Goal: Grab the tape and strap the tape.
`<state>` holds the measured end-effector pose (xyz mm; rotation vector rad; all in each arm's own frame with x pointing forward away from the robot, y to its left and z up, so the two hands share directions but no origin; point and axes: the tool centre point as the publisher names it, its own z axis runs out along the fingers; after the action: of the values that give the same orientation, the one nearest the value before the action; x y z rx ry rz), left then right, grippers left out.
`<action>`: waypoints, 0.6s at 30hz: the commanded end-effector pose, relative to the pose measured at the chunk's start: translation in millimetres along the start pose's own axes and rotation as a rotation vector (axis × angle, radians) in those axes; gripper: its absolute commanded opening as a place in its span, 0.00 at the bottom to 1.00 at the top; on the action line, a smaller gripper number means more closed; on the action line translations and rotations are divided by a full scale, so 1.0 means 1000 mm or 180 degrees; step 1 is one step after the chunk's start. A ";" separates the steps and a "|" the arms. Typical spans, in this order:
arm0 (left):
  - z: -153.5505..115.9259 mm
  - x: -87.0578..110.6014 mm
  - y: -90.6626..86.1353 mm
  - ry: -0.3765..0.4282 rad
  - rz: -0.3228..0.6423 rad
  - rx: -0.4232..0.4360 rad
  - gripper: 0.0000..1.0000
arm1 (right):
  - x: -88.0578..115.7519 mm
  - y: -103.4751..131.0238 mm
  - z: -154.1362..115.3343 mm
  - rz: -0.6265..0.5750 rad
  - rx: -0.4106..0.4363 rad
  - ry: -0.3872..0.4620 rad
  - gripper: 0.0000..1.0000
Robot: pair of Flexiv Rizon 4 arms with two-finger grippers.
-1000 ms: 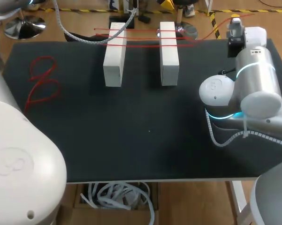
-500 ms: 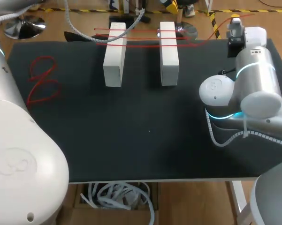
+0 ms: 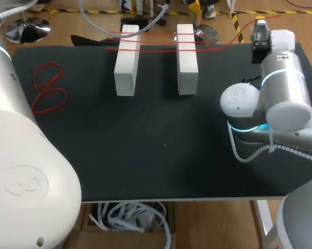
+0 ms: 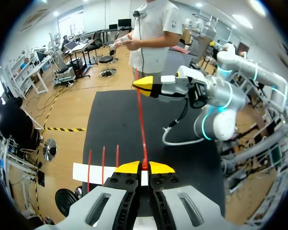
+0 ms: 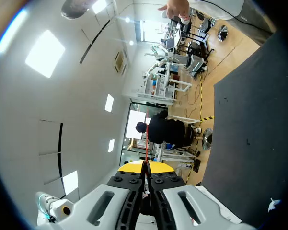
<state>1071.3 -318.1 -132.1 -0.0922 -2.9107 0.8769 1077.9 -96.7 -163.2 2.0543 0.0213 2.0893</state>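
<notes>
Both ends of the tape (image 4: pixel 142 124) are being pinched, left claw (image 4: pixel 144 167) and right claw (image 5: pixel 146 166) clamping it while it hangs slack (likely for laying across the blocks (image 3: pixel 126 59)).

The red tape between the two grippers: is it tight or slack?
Slack. In the head view the red tape runs in a curve to the right gripper, sagging.
</notes>
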 end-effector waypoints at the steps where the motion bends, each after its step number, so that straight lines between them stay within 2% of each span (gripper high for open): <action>1: 0.002 -0.005 -0.008 0.0053 0.0023 -0.0146 0.00 | 0.001 0.000 0.000 -0.0003 -0.0001 -0.0013 0.00; 6: 0.004 -0.006 -0.011 0.0075 0.0066 -0.0194 0.00 | 0.001 0.000 0.000 -0.0003 -0.0001 -0.0013 0.00; 8: 0.006 -0.008 -0.012 0.0173 0.0073 -0.0165 0.00 | 0.001 0.000 0.000 -0.0003 -0.0001 -0.0013 0.00; 18: 0.006 -0.008 -0.012 0.0164 0.0074 -0.0154 0.00 | 0.001 0.000 0.000 -0.0003 -0.0001 -0.0013 0.00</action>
<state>1075.7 -330.1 -133.4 -0.1471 -2.8909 0.8112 1077.9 -96.7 -163.2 2.0543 0.0213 2.0893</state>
